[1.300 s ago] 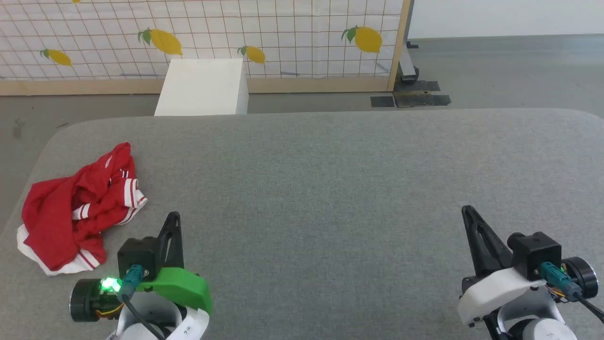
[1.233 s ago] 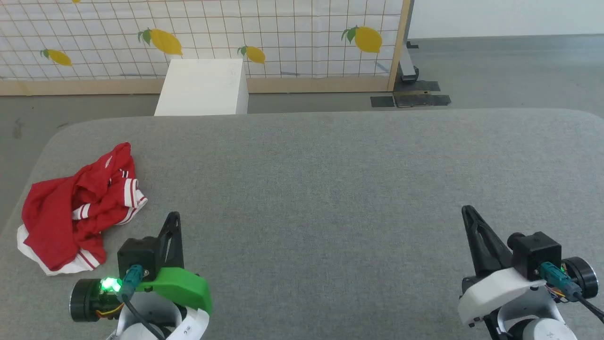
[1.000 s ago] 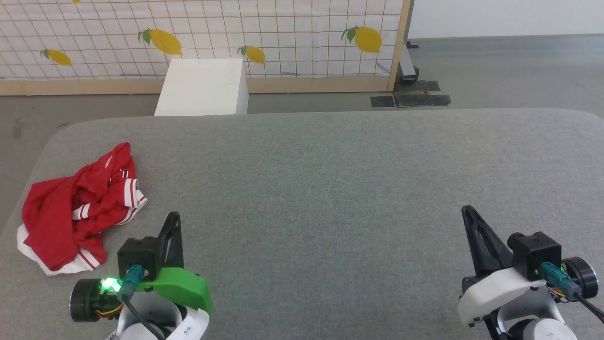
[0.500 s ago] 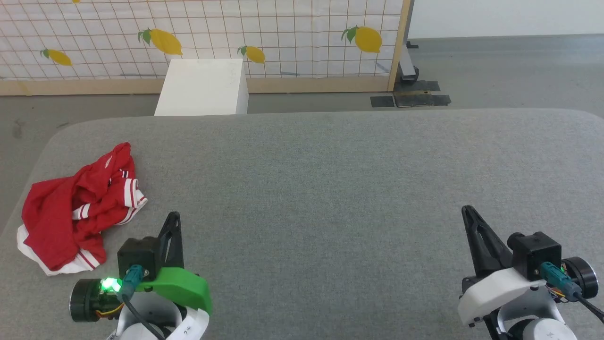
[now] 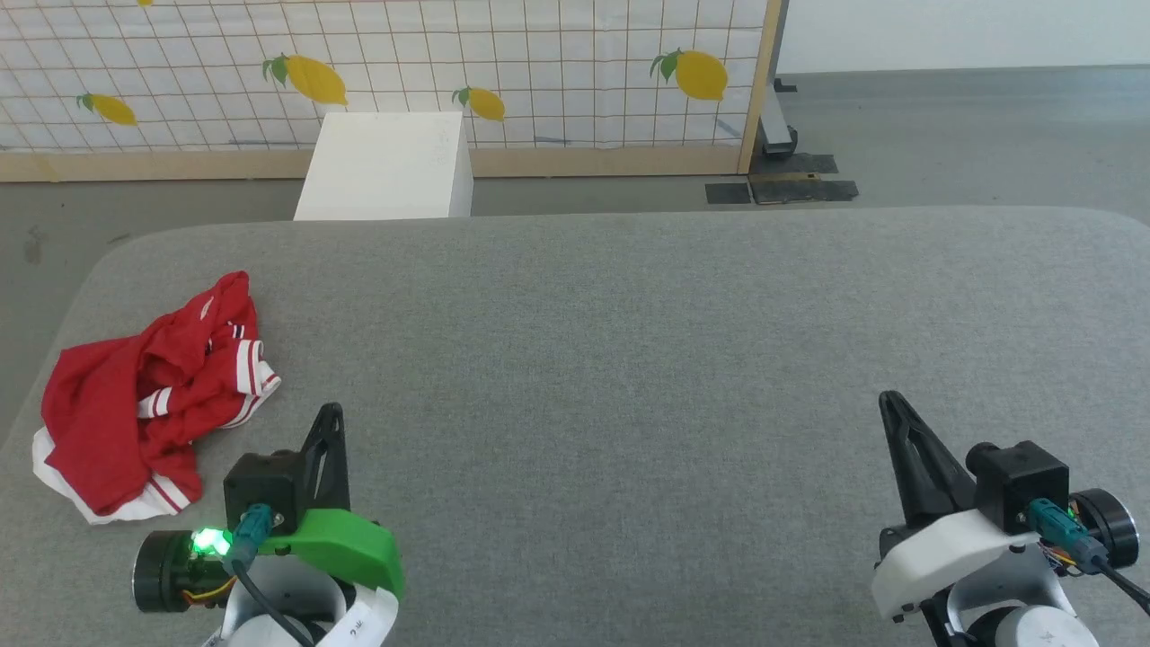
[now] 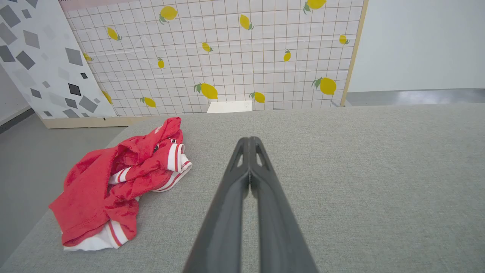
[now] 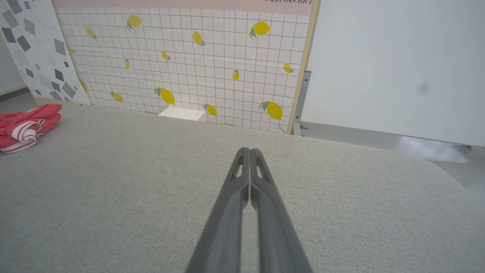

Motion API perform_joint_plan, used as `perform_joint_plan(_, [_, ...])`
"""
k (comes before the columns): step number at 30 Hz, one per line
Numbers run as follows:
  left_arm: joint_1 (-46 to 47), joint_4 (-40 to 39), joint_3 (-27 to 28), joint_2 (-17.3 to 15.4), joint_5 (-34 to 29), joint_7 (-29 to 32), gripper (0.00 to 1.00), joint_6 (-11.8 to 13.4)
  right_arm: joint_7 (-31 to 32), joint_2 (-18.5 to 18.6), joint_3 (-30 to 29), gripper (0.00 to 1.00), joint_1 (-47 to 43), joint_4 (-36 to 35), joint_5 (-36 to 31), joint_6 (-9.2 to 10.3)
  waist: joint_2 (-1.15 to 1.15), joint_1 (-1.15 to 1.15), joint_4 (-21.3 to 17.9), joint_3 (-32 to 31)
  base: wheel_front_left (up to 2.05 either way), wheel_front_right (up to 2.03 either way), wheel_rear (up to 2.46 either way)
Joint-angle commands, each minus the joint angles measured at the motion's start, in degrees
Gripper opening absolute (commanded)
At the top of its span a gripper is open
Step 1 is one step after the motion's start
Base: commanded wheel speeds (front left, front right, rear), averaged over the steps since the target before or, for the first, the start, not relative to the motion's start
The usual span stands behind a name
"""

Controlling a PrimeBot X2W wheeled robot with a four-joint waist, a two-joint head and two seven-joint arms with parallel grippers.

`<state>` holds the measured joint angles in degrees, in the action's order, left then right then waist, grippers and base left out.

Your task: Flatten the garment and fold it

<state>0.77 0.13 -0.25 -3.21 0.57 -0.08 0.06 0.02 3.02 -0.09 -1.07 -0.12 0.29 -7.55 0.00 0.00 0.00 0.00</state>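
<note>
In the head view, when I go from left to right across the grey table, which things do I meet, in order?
The crumpled red garment → the left gripper, shut → the right gripper, shut.

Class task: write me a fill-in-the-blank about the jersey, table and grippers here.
The red jersey lies ____ on the grey table, not flat.
Of the left gripper and right gripper, the jersey lies nearer the ____ one.
Both grippers' fingers are ____, holding nothing.
Missing words: crumpled; left; shut.
</note>
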Motion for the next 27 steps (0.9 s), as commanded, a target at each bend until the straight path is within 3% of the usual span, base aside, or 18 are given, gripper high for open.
perform_joint_plan(1, [-0.77, -0.13, 0.25, 0.34, -0.57, 0.08, 0.0, -0.06, -0.02, -0.14, 0.09, 0.0, 1.07, 0.12, -0.29, 0.06, 0.0, 0.0, 0.0, 0.0, 0.0, 0.0, 0.0])
perform_joint_plan(8, [0.0, 0.01, 0.0, 0.0, 0.0, 0.0, 0.0, 0.0, 0.0, 0.0, 0.0, 0.0, 0.0, -0.01, 0.0, -0.01, 0.0, 0.0, 0.0, 0.0, 0.0, 0.0, 0.0])
perform_joint_plan(9, [0.02, 0.01, -0.07, -0.02, 0.02, 0.0, 1.0, 0.0, 0.0, 0.01, -0.01, 1.0, -0.03, -0.01, 0.0, -0.01, 0.0, 0.0, 0.0, 0.0, 0.0, 0.0, 0.0])
perform_joint_plan(27, [-0.16, 0.08, -0.28, -0.11, 0.2, 0.32, 1.0, -0.15, -0.16, 0.11, -0.09, 1.0, 0.14, -0.1, -0.17, 0.0, 0.0, 0.0, -0.02, -0.03, 0.0, 0.0, 0.0])
